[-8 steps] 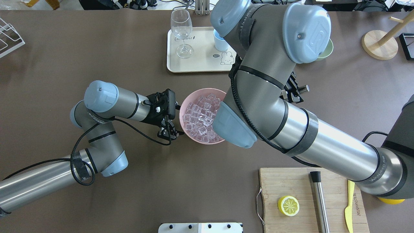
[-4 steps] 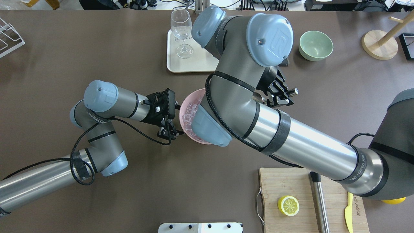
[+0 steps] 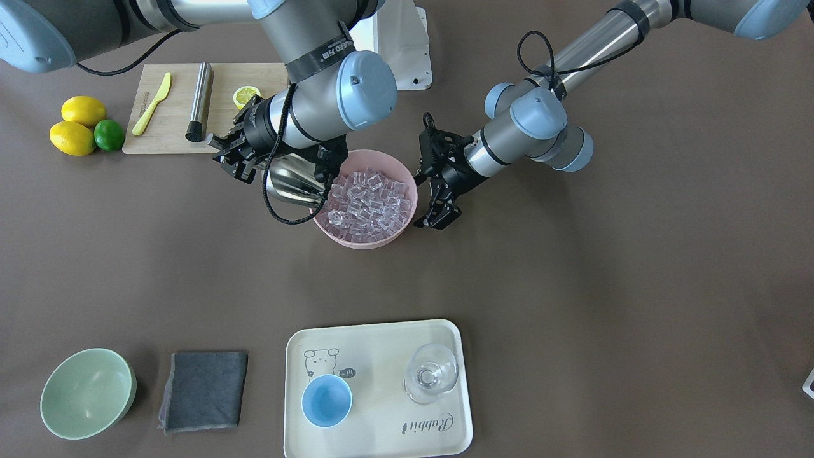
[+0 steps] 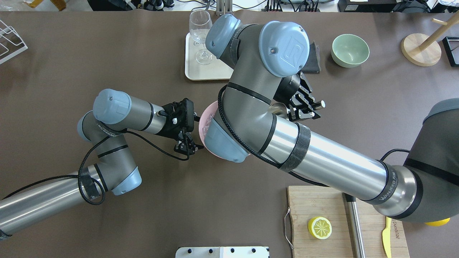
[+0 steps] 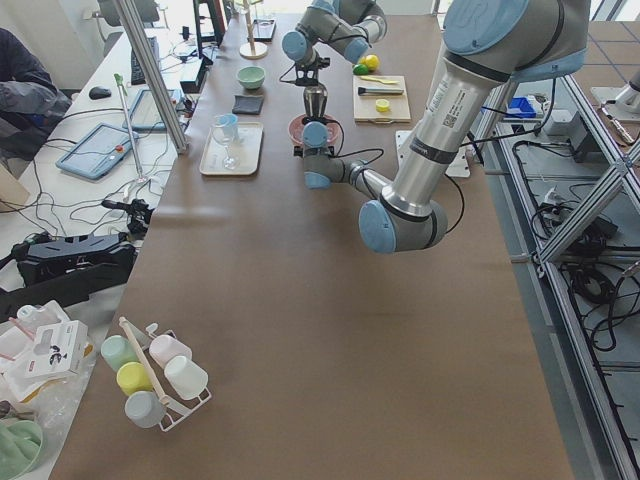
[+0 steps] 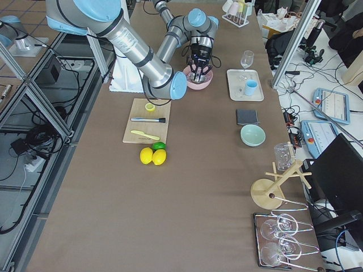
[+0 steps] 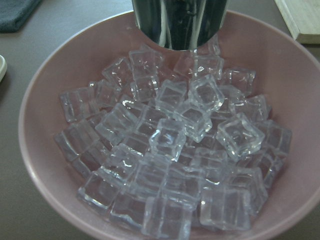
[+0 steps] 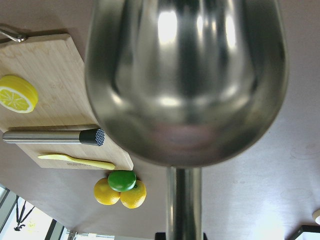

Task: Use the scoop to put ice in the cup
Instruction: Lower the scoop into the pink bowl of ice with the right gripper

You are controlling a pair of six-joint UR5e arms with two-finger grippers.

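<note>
- Right tool (image 3: 236,156): clamped on the short straight handle of the scoop (image 3: 294,181), on the side of the pink bowl (image 3: 369,240) nearest the cutting board (image 3: 178,130).
- Scoop: tilted, trough mouth lowered at the pink bowl's rim, at the edge of the heap of cubes. Only bare polished steel inside the trough in the right wrist view. Contact with the cubes not discernible.
- Ice (image 3: 365,200): clear cubes heaped in the pink bowl at mid-table.
- Left tool (image 3: 435,219): low over the table (image 3: 572,286), just beside the opposite side of the pink bowl's rim. Spread wide open.
- Cup (image 3: 326,401): upright on the cream tray (image 3: 375,356), near the wine glass (image 3: 431,372) and well apart from the pink bowl.
- Beside the tray: folded grey cloth (image 3: 203,389), then pale green bowl (image 3: 86,394).
- On the cutting board: lemon half (image 3: 245,96), steel cylinder with black tip (image 3: 199,102), yellow knife (image 3: 151,104).
</note>
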